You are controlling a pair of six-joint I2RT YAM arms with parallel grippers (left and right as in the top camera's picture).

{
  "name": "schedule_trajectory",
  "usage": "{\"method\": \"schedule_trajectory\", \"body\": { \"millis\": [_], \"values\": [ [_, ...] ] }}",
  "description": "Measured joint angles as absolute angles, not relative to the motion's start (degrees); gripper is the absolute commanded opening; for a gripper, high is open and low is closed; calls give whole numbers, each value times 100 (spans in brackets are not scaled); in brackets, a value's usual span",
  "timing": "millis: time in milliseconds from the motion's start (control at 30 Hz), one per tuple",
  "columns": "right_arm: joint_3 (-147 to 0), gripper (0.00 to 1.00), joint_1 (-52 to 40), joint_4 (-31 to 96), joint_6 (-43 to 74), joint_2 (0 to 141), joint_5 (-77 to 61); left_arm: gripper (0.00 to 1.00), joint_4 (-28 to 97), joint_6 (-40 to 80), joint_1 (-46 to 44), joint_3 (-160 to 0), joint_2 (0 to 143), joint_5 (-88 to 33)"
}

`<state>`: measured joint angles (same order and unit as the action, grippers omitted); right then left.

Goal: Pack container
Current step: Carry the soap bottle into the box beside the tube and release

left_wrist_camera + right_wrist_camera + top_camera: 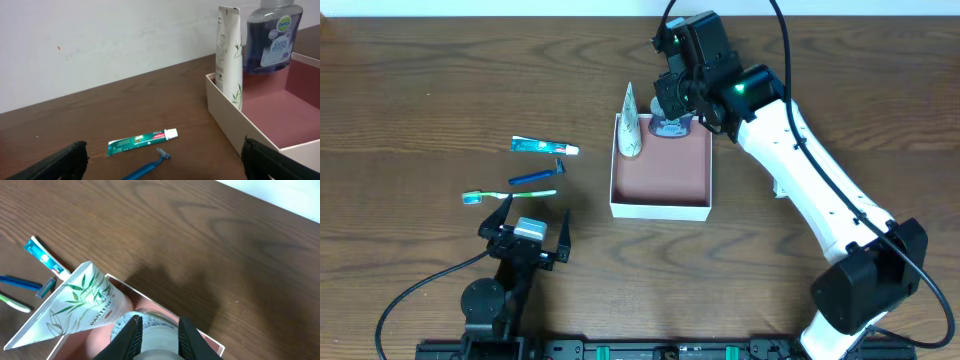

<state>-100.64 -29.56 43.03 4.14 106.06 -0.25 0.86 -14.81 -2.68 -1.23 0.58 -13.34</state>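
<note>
The container [660, 208], a shallow white box with a reddish-pink inside, sits mid-table; it also shows in the left wrist view [235, 132]. A white Pantene tube [630, 125] [229, 55] [75, 302] stands in its far left corner. A blue Dettol soap bottle [670, 126] [272, 40] [159, 341] hangs upright above the container's floor near its far wall. My right gripper [672, 100] [159, 322] is shut on the bottle's top from above. My left gripper [530, 222] [162, 170] is open and empty near the front left.
A green toothpaste tube [544, 147] [142, 141] [44, 256], a blue razor [537, 176] [150, 167] [25, 283] and a green toothbrush [508, 195] lie on the wooden table left of the container, just beyond the left gripper.
</note>
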Motion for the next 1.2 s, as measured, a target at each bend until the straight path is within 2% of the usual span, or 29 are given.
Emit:
{"method": "schedule_trajectory", "body": {
  "millis": [1200],
  "values": [
    [-10062,6,-3072,4029,545,11526,-25,98,86,-1481,-268,-123,58,-1334]
  ]
}}
